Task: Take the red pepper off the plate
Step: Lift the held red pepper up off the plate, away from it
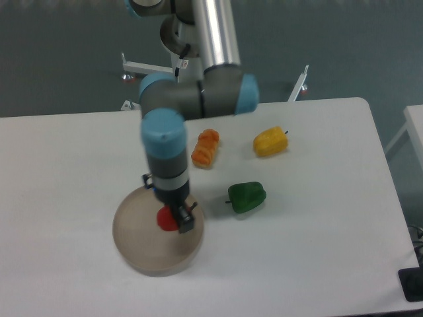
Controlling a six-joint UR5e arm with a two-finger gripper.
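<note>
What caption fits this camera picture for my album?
Robot hand holding the red pepper above the plate.

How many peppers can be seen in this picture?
3. The red pepper is held above the plate, partly hidden by the gripper. The green pepper and the yellow pepper lie on the table.
</note>
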